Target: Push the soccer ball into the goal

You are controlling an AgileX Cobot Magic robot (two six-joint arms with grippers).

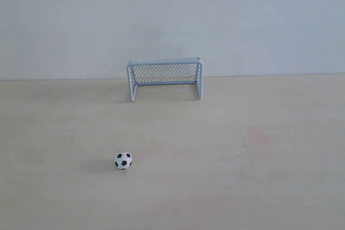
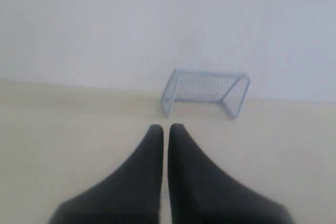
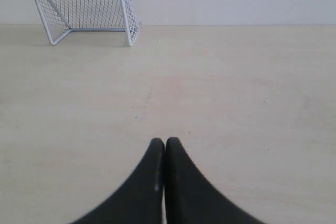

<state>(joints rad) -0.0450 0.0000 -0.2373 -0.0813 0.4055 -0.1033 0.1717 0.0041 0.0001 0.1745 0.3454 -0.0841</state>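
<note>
The tiny white soccer ball (image 1: 123,160) with black patches rests on the pale wooden table, left of centre and well in front of the goal (image 1: 164,76). That pale blue-white netted goal stands at the table's back edge against the wall, its mouth facing the front. Neither arm shows in the exterior view. My left gripper (image 2: 166,127) is shut, empty, its black fingers pointing toward the goal (image 2: 206,90). My right gripper (image 3: 165,141) is also shut and empty, with the goal (image 3: 86,15) far off to one side. The ball is out of both wrist views.
A plain light wall (image 1: 172,20) rises behind the table (image 1: 259,160). A faint pinkish stain (image 1: 257,136) marks the tabletop right of centre.
</note>
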